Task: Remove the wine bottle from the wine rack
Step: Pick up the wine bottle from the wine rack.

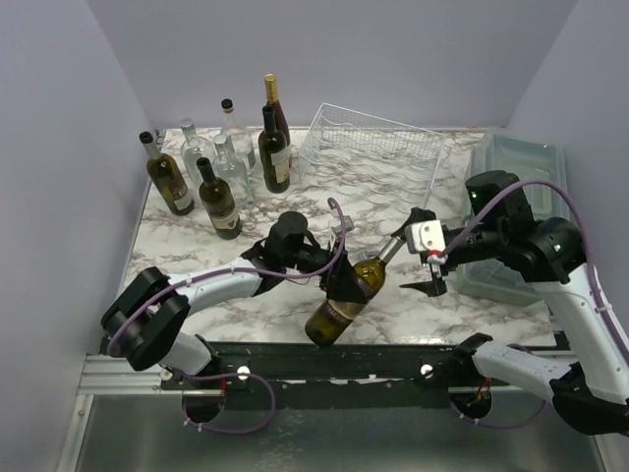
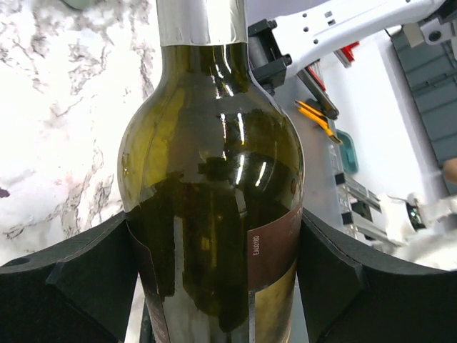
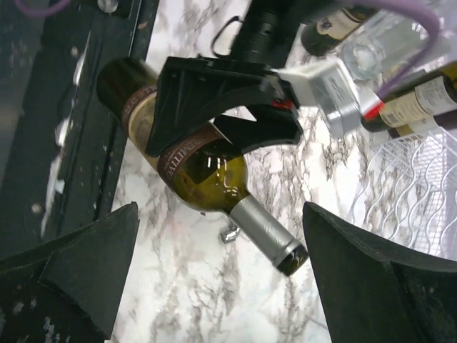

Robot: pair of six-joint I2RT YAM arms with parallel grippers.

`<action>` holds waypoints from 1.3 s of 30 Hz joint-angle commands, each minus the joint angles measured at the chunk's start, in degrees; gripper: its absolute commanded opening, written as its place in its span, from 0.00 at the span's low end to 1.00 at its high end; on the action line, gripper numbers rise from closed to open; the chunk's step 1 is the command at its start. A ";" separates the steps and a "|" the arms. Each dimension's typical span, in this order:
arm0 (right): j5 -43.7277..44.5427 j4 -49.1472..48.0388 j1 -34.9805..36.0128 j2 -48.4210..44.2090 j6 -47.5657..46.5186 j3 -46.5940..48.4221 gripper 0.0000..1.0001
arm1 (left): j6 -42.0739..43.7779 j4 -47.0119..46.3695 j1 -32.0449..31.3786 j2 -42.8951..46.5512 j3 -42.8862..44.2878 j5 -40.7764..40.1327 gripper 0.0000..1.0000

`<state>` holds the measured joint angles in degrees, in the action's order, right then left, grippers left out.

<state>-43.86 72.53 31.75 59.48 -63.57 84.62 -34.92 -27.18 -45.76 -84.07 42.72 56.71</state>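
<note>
**Left end effector clamps the wine bottle; right end effector stands wide open**

Black fingers of the left end effector fill the bottom corners of the left wrist view. They press on either side of the wine bottle's lower body, over its brown label. The jaws stand partly open, only as wide as the glass between them. This bottle is dark olive-green with a silver foil capsule on its neck.

From above, the bottle is held tilted. Its base points at the near edge of the tabletop and its neck slants up and away to the right. Whether the base touches the marble-patterned surface cannot be told.

Just off the bottle's neck, to its right, hangs the right end effector with its jaws spread wide and nothing between them. In its wrist view the foil neck and mouth lie beyond the fingers, clear of both.

Behind the bottle and well apart from it, the wine rack sits at the far edge of the tabletop, a white wire grid with wavy cradles. The held bottle is out of it.

Behind and to the left of the bottle stands a cluster of upright bottles, some dark and labelled, some clear glass. To the right of the bottle, past the right arm, lies a translucent grey-green lidded bin.
</note>
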 commanded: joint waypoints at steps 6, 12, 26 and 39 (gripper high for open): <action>-8.69 -29.29 -7.27 -3.62 48.80 -7.24 0.99 | 3.65 -2.79 -0.35 16.22 -9.76 -18.78 0.00; -0.10 -46.39 -10.48 -3.92 77.01 -15.86 0.99 | 5.61 -2.79 -1.99 24.63 -14.41 -28.71 0.00; -11.28 -64.88 -10.66 0.41 92.66 -26.28 0.96 | 13.47 -2.80 -15.82 31.46 -16.68 -56.18 0.00; -14.08 -68.74 -8.74 3.73 93.66 -29.29 0.80 | 15.40 -3.64 -20.27 27.68 -14.09 -64.86 0.00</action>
<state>-55.55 6.83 21.91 62.94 29.93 56.21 -20.12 -25.10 -65.01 -55.81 24.93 -4.47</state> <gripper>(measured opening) 0.833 0.768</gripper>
